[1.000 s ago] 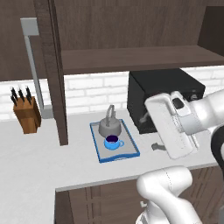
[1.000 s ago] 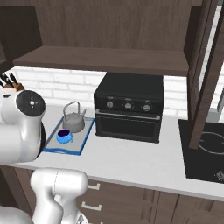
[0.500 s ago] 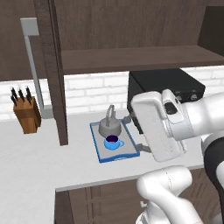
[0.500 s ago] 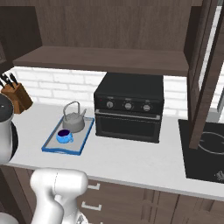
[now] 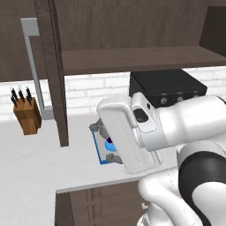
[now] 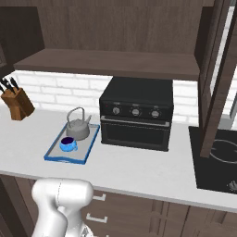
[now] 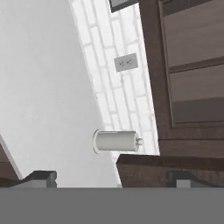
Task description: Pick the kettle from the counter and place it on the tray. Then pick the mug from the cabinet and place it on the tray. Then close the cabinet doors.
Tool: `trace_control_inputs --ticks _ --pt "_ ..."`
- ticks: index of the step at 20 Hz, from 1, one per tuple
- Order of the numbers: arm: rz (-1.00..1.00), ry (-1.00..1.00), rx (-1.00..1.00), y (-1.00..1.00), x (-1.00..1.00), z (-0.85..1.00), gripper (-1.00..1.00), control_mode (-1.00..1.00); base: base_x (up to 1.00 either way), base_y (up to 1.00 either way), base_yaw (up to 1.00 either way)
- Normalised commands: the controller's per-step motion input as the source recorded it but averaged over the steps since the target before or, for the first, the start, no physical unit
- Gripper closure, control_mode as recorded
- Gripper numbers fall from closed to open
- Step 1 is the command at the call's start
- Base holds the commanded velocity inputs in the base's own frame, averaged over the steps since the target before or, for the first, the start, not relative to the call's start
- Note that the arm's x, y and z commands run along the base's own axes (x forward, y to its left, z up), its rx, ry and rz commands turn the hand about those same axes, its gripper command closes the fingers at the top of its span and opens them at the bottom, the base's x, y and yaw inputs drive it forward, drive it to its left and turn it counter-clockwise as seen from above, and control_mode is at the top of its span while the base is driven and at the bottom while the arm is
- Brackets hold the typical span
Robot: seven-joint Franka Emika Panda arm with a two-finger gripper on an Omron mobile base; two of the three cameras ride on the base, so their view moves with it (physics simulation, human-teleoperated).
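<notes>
The grey kettle (image 6: pixel 77 127) and the blue mug (image 6: pixel 68 144) both stand on the blue-rimmed tray (image 6: pixel 88 149) on the light counter (image 6: pixel 139 169), left of the oven. In the left base view my white forearm covers most of the tray (image 5: pixel 97 148), leaving a blue bit of the mug (image 5: pixel 110 145). The cabinet shelf (image 6: pixel 106 62) is bare. One cabinet door (image 5: pixel 55 66) stands open at the left and another (image 6: pixel 213 83) at the right. My gripper (image 7: pixel 113 181) is open with nothing between its fingertips (image 7: pixel 41 177), looking along the counter (image 7: pixel 43 87) towards a dark door panel (image 7: pixel 192 65).
A black oven (image 6: pixel 136 113) sits right of the tray, with a cooktop (image 6: pixel 217 159) beyond it. A knife block (image 5: pixel 27 114) stands at the far left by the brick wall. The hand view holds a paper towel roll (image 7: pixel 117 141) and a wall outlet (image 7: pixel 125 62).
My arm has swung left across the left base view, moving in front of the tray, and has left the right base view. Kettle, mug and tray have not moved.
</notes>
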Motion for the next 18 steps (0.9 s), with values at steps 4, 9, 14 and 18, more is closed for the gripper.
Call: trace_control_inputs --ticks 4,9,14,18 --pt "0.0 -0.09 0.01 0.53 -0.21 0.27 -1.0 -1.0 0.0 0.0 0.0" --pt "-0.01 -0.12 0.0 0.67 -0.06 0.19 -1.0 -1.0 0.0 0.0 0.0" --pt "-0.06 0.0 0.02 0.65 0.05 0.24 -1.0 -1.0 0.0 0.0 0.0" --pt "-0.13 -0.01 0.02 0.58 0.24 0.05 -1.0 -1.0 0.0 0.0 0.0"
